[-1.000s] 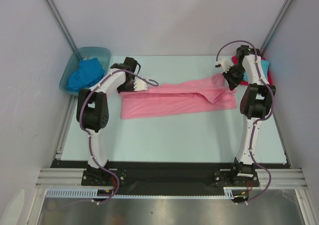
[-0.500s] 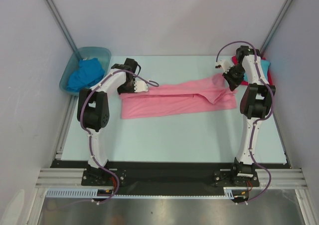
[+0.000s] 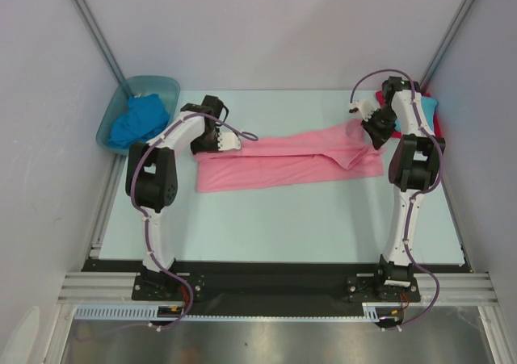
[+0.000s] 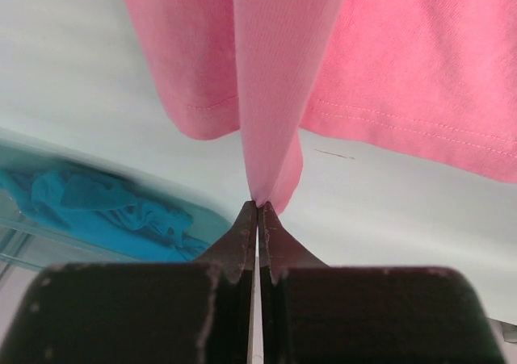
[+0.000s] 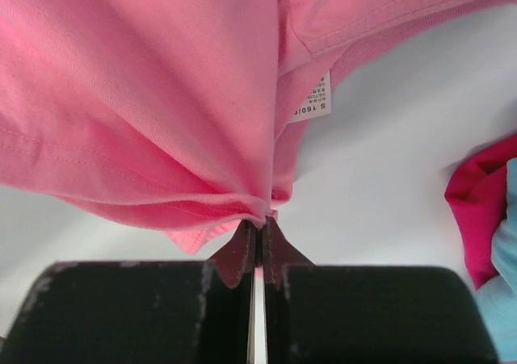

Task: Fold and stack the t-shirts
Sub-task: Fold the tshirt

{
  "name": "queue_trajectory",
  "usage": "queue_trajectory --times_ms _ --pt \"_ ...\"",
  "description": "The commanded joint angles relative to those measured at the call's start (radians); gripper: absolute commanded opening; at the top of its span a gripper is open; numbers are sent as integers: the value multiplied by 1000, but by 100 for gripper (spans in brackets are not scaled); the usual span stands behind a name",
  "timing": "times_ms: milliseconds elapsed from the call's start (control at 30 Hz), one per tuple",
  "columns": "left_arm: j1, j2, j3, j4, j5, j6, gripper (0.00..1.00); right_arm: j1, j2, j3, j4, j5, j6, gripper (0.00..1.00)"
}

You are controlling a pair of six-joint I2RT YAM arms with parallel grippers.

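Off at ten o'clock sits the plastic tub [image 3: 117, 134] with a blue t-shirt [image 3: 137, 120] bunched inside. The left arm rises from its base, elbow bent, forearm reaching toward one o'clock, wrist turned so the left gripper [image 3: 234, 140] points nearly straight down. Its jaws are clenched on a fold of the pink t-shirt [image 3: 283, 164], which lies stretched across the middle of the table [image 3: 283, 219], its far edge lifted between both grippers. The right arm stands tall, its wrist curling back toward eight o'clock; the right gripper [image 3: 373, 130] is pinched on the pink cloth's right end. Behind it, at two o'clock, lie a red t-shirt [image 3: 437, 126] and a turquoise t-shirt [image 3: 429, 106].
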Motion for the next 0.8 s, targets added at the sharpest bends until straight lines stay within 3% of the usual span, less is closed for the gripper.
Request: queue_trajectory --times_ms 0,400,600,667,767 --pt "14 3 42 -51 -24 3 0 -36 7 4 -169 95 -32 0" --pt "12 23 49 -94 -28 17 2 -35 18 4 -180 110 -40 0" --pt "11 35 65 -133 -27 21 24 -35 19 -1 -180 114 -40 0" --pt "11 35 68 -142 -25 26 38 -36 21 -1 -181 117 -41 0" --pt "11 37 74 -146 -31 29 39 -35 21 3 -181 111 -41 0"
